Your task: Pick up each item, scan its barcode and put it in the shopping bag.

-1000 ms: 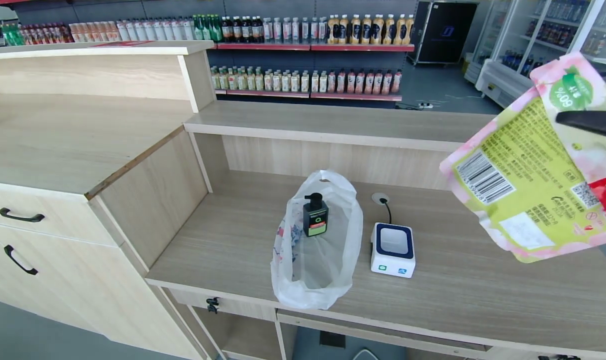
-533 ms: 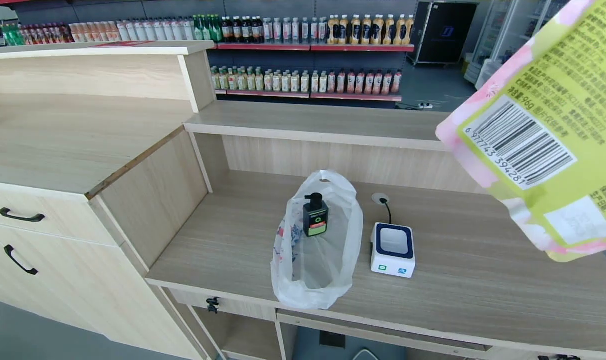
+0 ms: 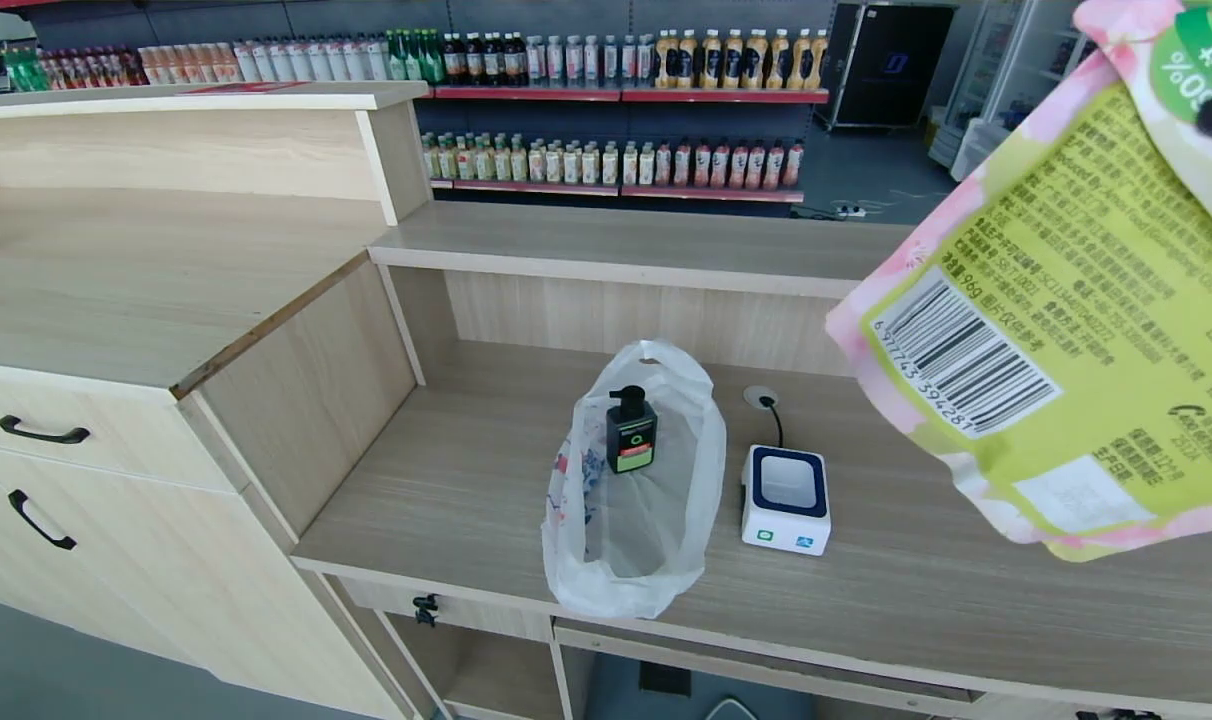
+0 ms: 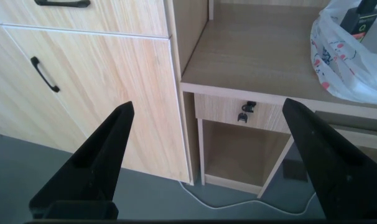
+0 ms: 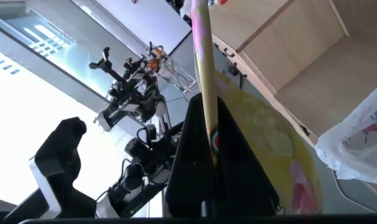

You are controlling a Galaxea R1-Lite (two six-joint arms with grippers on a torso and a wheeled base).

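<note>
My left gripper (image 4: 201, 163) hangs parked low off the counter's front corner, its fingers spread wide with nothing between them, leaving the work to the other arm. On the light wood counter (image 3: 916, 590) the translucent white plastic shopping bag (image 3: 566, 560) lies with its mouth gaping so items can drop in. A black pump bottle (image 3: 630, 432) with a green and red label already stands inside it. At 3 o'clock from the bag, just beside it, sits the white box scanner (image 3: 786, 498) with a dark blue window frame, facing up. At 2 o'clock from the scanner, raised well above the counter, is the pink and lime-green flat pouch (image 3: 1056, 330). Its barcode (image 3: 961, 365) faces my head camera, so I judge it needs turning down toward the window. My right gripper (image 5: 206, 124) is clamped on the pouch's top edge.
</note>
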